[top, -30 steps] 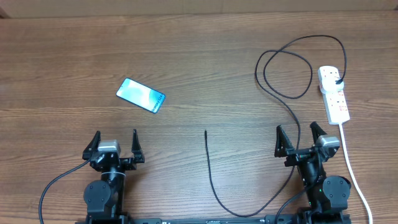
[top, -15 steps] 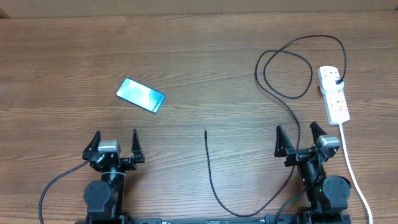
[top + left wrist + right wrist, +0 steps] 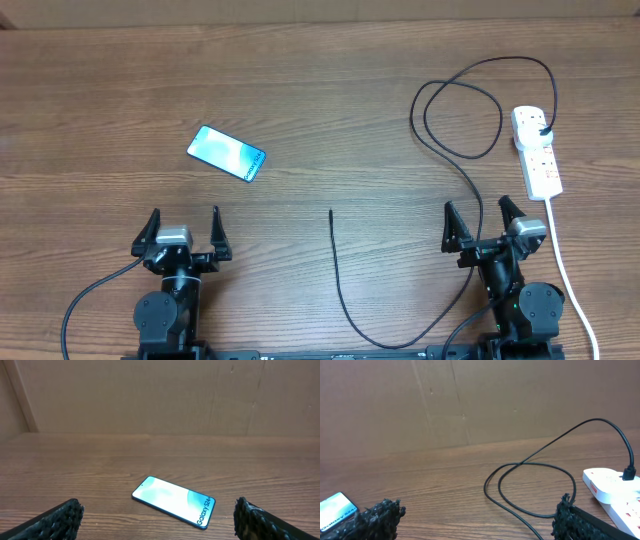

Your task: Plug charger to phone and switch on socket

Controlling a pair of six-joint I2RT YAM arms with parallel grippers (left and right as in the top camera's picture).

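The phone (image 3: 227,153) lies flat on the left half of the table, screen glowing; it also shows in the left wrist view (image 3: 173,500) and at the left edge of the right wrist view (image 3: 335,510). The charger cable (image 3: 460,160) loops from its black plug in the socket (image 3: 537,150) down past the right arm to its free tip (image 3: 331,213) at table centre. The cable loop (image 3: 535,480) and socket (image 3: 615,492) show in the right wrist view. My left gripper (image 3: 182,232) is open and empty, near of the phone. My right gripper (image 3: 482,225) is open and empty beside the cable.
The socket's white cord (image 3: 565,270) runs down the right side past the right arm. A brown wall (image 3: 150,395) stands behind the table's far edge.
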